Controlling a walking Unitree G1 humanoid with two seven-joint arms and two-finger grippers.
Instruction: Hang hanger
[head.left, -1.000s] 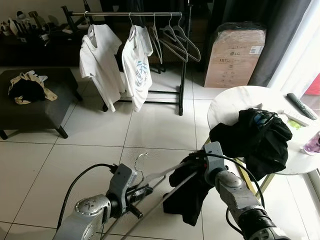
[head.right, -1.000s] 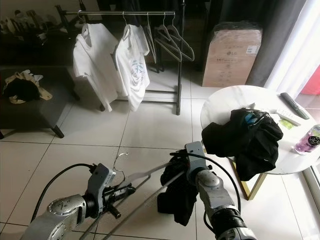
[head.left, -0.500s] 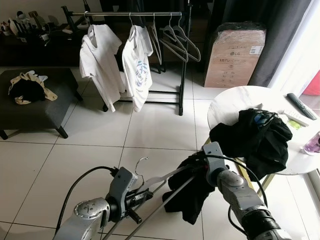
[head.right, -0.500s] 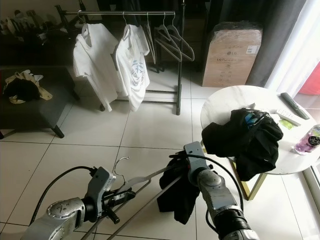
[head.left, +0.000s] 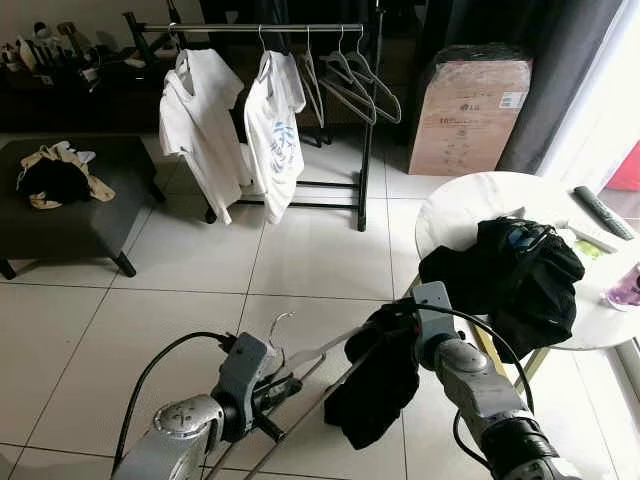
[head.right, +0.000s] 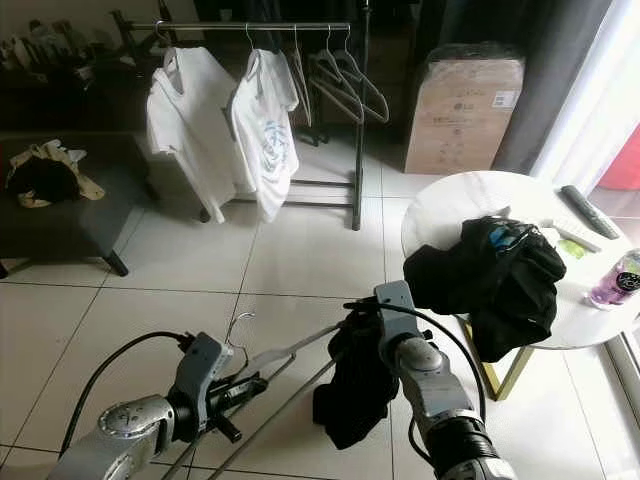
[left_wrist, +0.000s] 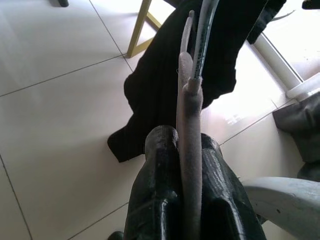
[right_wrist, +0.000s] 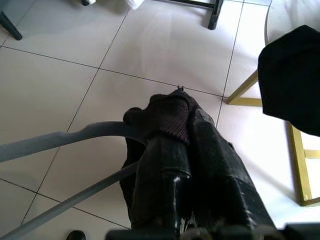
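Observation:
A grey hanger (head.left: 312, 353) is held low over the tiled floor between both arms. My left gripper (head.left: 284, 384) is shut on its neck just below the hook; the left wrist view has the felted bar (left_wrist: 190, 125) pinched between the black fingers. My right gripper (head.left: 397, 322) is shut on a black garment (head.left: 372, 388) at the hanger's far shoulder. That cloth (right_wrist: 166, 113) bunches over the fingertips beside the hanger arm (right_wrist: 75, 137) and hangs down towards the floor.
A clothes rack (head.left: 262, 28) at the back holds two white T-shirts (head.left: 200, 120) and several bare hangers. A round white table (head.left: 470, 205) on my right carries more black clothes (head.left: 520, 270). A cardboard box (head.left: 470, 100) stands behind it, a dark ottoman (head.left: 70, 215) at left.
The black garment has slid a little further along the hanger's shoulder and hangs more bunched under the right gripper. The left gripper has barely moved.

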